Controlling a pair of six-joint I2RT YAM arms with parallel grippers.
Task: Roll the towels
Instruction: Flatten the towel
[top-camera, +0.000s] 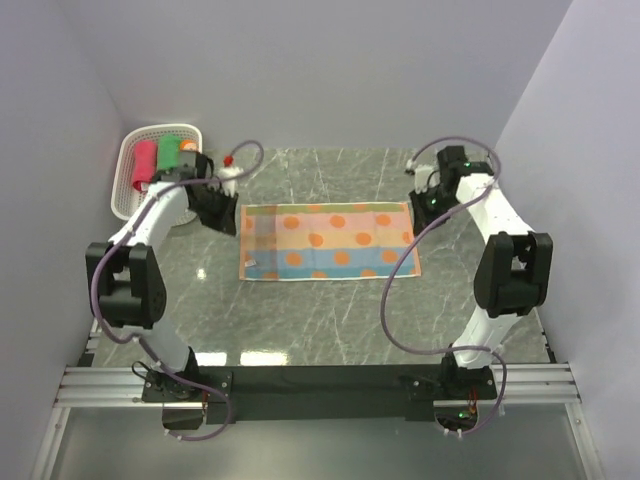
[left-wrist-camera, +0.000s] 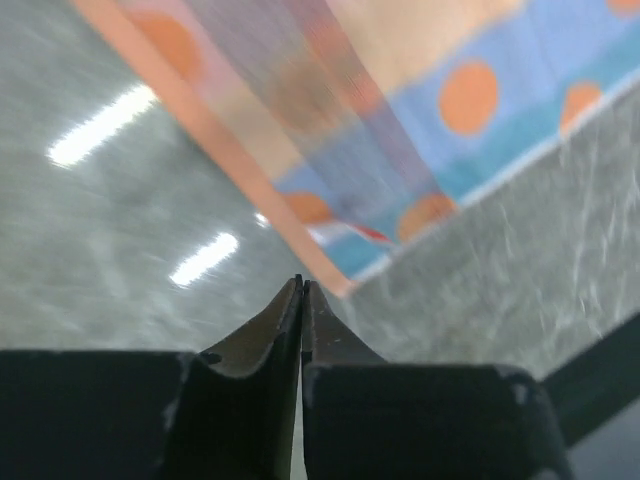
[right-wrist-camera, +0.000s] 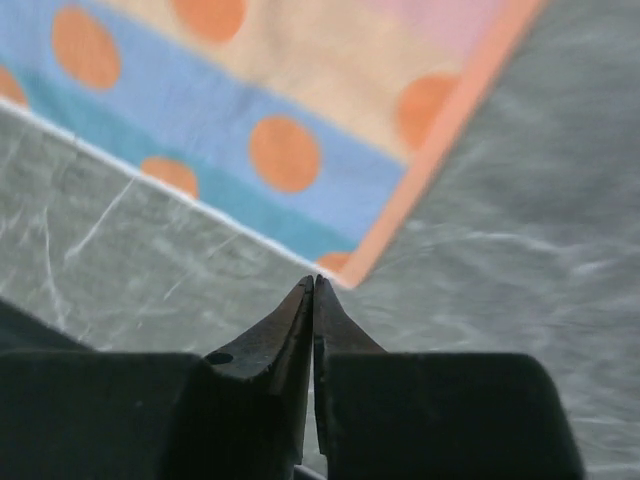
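Note:
A flat towel (top-camera: 330, 242) with orange dots on peach, blue and pink stripes lies spread in the middle of the table. My left gripper (top-camera: 222, 222) hovers just off its left edge, jaws shut on nothing. In the left wrist view the shut gripper (left-wrist-camera: 301, 283) points at the towel (left-wrist-camera: 400, 120) corner without touching it. My right gripper (top-camera: 418, 205) hangs by the right edge, also shut and empty. The right wrist view shows the closed gripper (right-wrist-camera: 314, 281) just short of the towel (right-wrist-camera: 260, 100) corner.
A white perforated basket (top-camera: 165, 129) stands at the back left behind the left arm. It holds a pink-red roll (top-camera: 146, 165), a green roll (top-camera: 169, 152) and an orange roll (top-camera: 187, 147). Grey walls close in on both sides.

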